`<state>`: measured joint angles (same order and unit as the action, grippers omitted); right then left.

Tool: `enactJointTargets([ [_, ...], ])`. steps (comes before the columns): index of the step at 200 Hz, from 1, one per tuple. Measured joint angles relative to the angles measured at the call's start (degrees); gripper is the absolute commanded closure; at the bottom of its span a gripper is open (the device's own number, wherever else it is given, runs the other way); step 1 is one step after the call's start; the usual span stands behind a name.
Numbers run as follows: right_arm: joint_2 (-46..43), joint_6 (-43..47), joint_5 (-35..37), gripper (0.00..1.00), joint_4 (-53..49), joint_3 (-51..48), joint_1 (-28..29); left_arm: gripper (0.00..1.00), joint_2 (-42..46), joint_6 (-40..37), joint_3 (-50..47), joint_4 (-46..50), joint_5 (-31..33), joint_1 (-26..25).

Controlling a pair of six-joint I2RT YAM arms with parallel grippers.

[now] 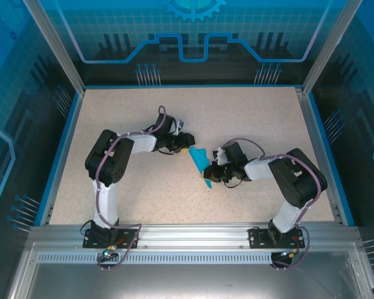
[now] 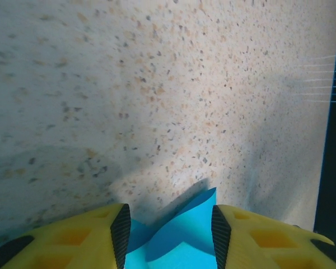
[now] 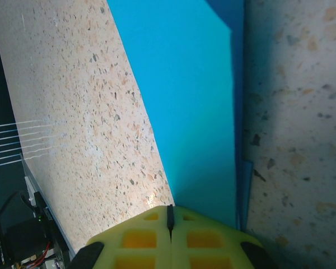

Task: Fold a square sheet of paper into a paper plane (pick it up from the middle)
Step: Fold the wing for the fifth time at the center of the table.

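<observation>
The square sheet of paper [image 1: 199, 162] is teal-blue, folded into a narrow slanted strip, and lies on the speckled table between the two grippers. My left gripper [image 1: 186, 149] is at its upper end. In the left wrist view the gripper [image 2: 168, 216] is open, and raised folded flaps of the paper [image 2: 185, 235] stand between its yellow fingers, the right edge against the right pad. My right gripper [image 1: 217, 171] is at the strip's lower right side. In the right wrist view it [image 3: 169, 208] is shut, its tips over the near end of the flat paper [image 3: 190, 101].
The speckled table [image 1: 174, 112] is bounded by blue walls on the left, back and right, and by a metal rail [image 1: 187, 237] in front where both arm bases are bolted. Bare tabletop stretches behind and to the left of the paper.
</observation>
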<state>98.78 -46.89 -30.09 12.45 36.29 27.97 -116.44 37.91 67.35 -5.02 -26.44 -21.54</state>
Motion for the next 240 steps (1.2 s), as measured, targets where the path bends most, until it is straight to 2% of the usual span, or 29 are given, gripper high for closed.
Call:
enactJointTargets([
  [59, 0.0, 0.0, 0.0, 0.97, -0.4, 0.2, 0.0, 0.56, 10.3, -0.1, -2.0, -0.1, 0.5, -1.2],
  [87, 0.2, -0.5, -0.1, 0.97, -0.1, 0.2, 0.0, 0.57, 9.6, 1.2, -2.3, -1.8, -1.3, -5.9],
  [120, 0.5, -0.9, -0.5, 0.97, 0.3, 0.2, 0.0, 0.58, 4.0, 2.7, -2.3, -3.6, -3.0, -10.1],
  [152, 0.6, -1.1, -0.6, 0.98, 0.8, 0.1, 0.0, 0.59, -0.5, 2.6, -2.1, -2.9, -2.5, -9.6],
  [240, 0.2, -1.1, -0.5, 0.97, 2.5, -1.0, 0.0, 0.59, -1.2, 2.4, -1.1, -2.8, -2.5, -6.0],
])
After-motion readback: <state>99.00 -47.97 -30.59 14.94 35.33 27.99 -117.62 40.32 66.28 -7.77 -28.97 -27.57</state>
